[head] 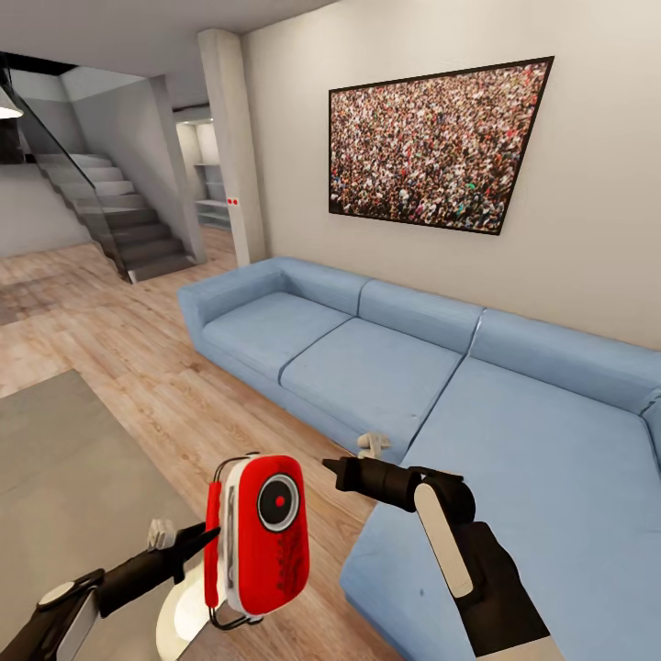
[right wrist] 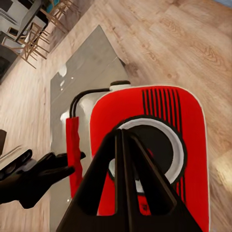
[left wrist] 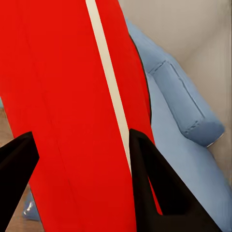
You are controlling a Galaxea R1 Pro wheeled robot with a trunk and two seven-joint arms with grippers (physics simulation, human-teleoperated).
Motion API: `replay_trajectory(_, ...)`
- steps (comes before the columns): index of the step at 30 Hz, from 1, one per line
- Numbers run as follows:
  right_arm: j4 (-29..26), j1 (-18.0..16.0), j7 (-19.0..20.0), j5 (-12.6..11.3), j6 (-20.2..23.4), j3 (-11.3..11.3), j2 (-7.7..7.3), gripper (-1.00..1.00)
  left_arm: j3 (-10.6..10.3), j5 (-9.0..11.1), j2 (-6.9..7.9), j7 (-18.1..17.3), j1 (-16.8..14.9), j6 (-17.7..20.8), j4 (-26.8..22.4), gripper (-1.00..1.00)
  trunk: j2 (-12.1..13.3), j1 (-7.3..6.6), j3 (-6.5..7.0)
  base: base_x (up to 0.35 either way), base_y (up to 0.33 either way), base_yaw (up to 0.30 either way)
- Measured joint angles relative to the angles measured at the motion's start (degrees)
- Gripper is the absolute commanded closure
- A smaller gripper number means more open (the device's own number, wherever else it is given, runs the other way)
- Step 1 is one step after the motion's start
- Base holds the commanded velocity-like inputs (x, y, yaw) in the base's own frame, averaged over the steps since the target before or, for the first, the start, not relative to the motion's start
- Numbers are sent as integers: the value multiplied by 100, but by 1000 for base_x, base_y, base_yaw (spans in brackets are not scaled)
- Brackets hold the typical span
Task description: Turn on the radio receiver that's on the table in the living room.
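The radio receiver (head: 264,535), its lower edge in view, is clamped by the left gripper (head: 204,538), the pinched-together right gripper (head: 332,467) aimed at its dial (right wrist: 150,150).

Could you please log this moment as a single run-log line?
left gripper: shut on radio receiver, held up above floor | right gripper: shut, tips toward radio's round dial | table: beside | sofa: behind

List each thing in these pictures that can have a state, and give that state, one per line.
radio receiver: lifted off the table, upright, held in the air
left gripper: fingers shut on the radio receiver's handle
right gripper: fingers shut, tips at the round dial on the receiver's front
table: grey top, below the receiver
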Motion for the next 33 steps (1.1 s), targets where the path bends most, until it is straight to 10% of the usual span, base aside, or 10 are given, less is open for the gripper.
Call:
replay_trajectory(6, 6, 0, -2, -8, 3, -1, 0, 100, 53, 23, 159, -821, -1, 19, -1, 100, 0, 0, 0, 0, 0, 0)
replay_trajectory(15, 398, 0, -4, 0, -8, 205, -1, 100, 741, 33, 196, -961, 0, 397, 0, 100, 0, 0, 0, 0, 0, 0)
replay_trajectory(33, 904, 0, 14, 7, -39, 256, 0, 100, 523, 28, 44, -950, 1, 456, -22, 100, 0, 0, 0, 0, 0, 0)
